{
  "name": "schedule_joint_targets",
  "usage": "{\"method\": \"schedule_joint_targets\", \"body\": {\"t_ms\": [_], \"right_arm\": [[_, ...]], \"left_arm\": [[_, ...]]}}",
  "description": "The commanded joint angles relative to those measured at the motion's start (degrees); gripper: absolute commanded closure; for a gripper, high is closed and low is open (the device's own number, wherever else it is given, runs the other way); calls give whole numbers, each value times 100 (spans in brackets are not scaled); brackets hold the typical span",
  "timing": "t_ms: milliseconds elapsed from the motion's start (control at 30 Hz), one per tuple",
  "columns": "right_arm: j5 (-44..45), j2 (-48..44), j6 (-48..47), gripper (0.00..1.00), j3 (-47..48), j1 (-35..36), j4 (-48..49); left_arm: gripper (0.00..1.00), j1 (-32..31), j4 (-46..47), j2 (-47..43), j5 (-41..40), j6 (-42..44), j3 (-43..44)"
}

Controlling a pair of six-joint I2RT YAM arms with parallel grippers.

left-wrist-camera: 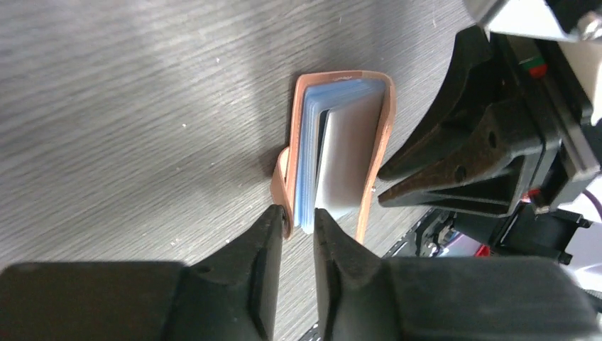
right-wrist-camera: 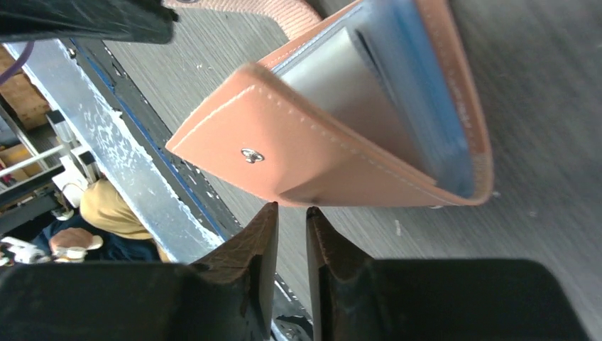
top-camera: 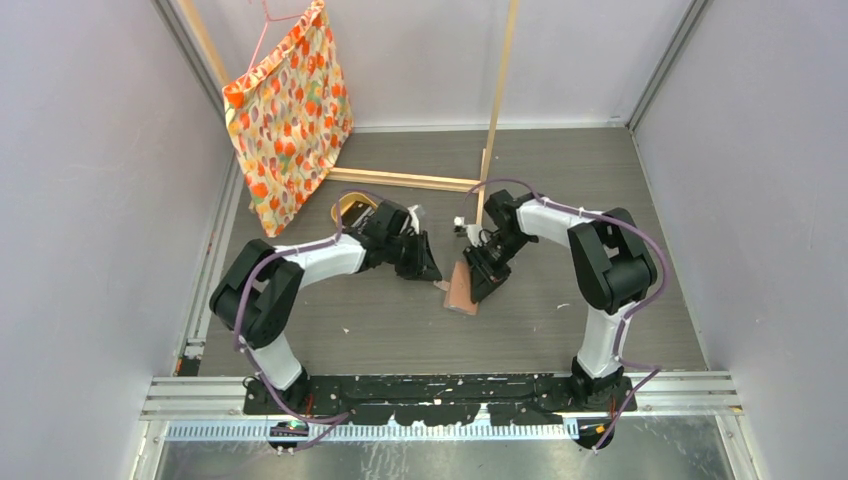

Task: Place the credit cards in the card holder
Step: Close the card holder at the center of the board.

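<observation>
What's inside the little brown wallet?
Inside the salmon-brown leather bifold wallet you can see glossy blue-tinted pockets and one pale grey plastic card. The pockets cover anything deeper, so I cannot count the cards.

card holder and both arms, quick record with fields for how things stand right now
card holder: on the table, partly open, covers in a narrow v
cards: one pale grey card shows between the covers, next to blue pockets
left fingers: slightly apart, holder's near edge between them, grip unclear
right fingers: slightly apart, nothing between them, tips close to the outer cover, contact unclear
</observation>
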Motion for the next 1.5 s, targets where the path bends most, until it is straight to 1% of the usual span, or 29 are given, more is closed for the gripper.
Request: {"method": "schedule_joint_targets", "body": {"t_ms": [0, 67, 100, 133, 167, 200, 233, 267, 300, 333, 400, 467, 533, 567, 600, 633, 667, 733, 800, 867, 933, 1000, 1033, 1133, 1167, 1233, 1300, 1400, 1467], "right_arm": [[-273, -567, -703, 71, 382, -276, -56], [-388, -858, -1499, 62, 525, -395, -280], [-444, -929, -1744, 56, 622, -431, -373], [-482, -1021, -2364, 49, 713, -440, -578], [-543, -1055, -2716, 38, 796, -442, -773], [-669, -1058, -3601, 25, 877, -443, -999], [-736, -1029, -4405, 18, 947, -444, -1279], [-846, -978, -5161, 4, 1011, -448, -1545], [-866, -897, -5795, 1, 1082, -449, -1738], [-860, -766, -6217, 0, 1202, -451, -1896], [-836, -282, -6830, 0, 1725, -433, -2407], [-860, 336, -7316, 0, 2554, -425, -3161], [-860, 747, -7368, 1, 2948, -389, -3435], [-784, 863, -7317, 1, 3019, -347, -3415], [-688, 934, -7188, 2, 3035, -303, -3285], [-587, 972, -7019, 2, 3015, -247, -3116], [-510, 1008, -6857, 3, 2984, -191, -2957], [-393, 1126, -6537, 7, 2951, -92, -2668], [-371, 1222, -6336, 15, 2938, -52, -2543], [-431, 1256, -6185, 25, 2937, -27, -2527], [-516, 1172, -5926, 38, 2814, -25, -2349], [-353, 1038, -5469, 49, 2611, 27, -2007], [-248, 955, -5257, 57, 2491, 61, -1818], [-108, 718, -4693, 85, 2172, 111, -1510], [-107, 616, -4467, 91, 2029, 109, -1386], [-11, 272, -3897, 96, 1575, 114, -930], [115, -260, -3151, 98, 945, 107, -367], [352, -955, -2169, 98, 178, 110, 210], [587, -1324, -1644, 95, -222, 117, 459]], "left_arm": [[69, 155, 150, -858, -318, 378, -3], [60, 183, 68, -1399, -670, 628, -66], [58, 200, 24, -1565, -807, 787, -114], [57, 208, -41, -1878, -895, 957, -166], [55, 208, -74, -2142, -967, 1134, -236], [55, 206, -116, -2402, -1039, 1264, -319], [54, 206, -120, -2663, -1074, 1366, -441], [54, 206, -81, -2943, -1082, 1440, -588], [53, 206, 5, -3192, -1097, 1437, -776], [51, 206, 160, -3478, -1080, 1396, -1009], [45, 206, 560, -3971, -1049, 1176, -1546], [31, 206, 1276, -4390, -926, 936, -2328], [20, 207, 2264, -4784, -952, 595, -3166], [15, 211, 2646, -4973, -1063, 378, -3526], [9, 214, 2912, -5168, -1167, 145, -3828], [7, 215, 3055, -5347, -1224, 3, -4023], [7, 213, 3056, -5540, -1228, -59, -4138], [7, 215, 2621, -5876, -1238, -93, -4130], [10, 208, 2267, -6059, -1196, -193, -4100], [15, 206, 2173, -6160, -1109, -404, -4132], [20, 208, 2111, -6211, -1032, -596, -4166], [21, 206, 2157, -6232, -972, -747, -4225], [22, 206, 2192, -6224, -958, -809, -4245], [24, 204, 2296, -6156, -928, -897, -4257], [24, 201, 2337, -6120, -920, -925, -4254], [24, 178, 2508, -6011, -917, -978, -4280], [25, 80, 2881, -5773, -917, -984, -4357], [25, -196, 3500, -5303, -935, -754, -4355], [25, -446, 3847, -4902, -1004, -548, -4286]]}}
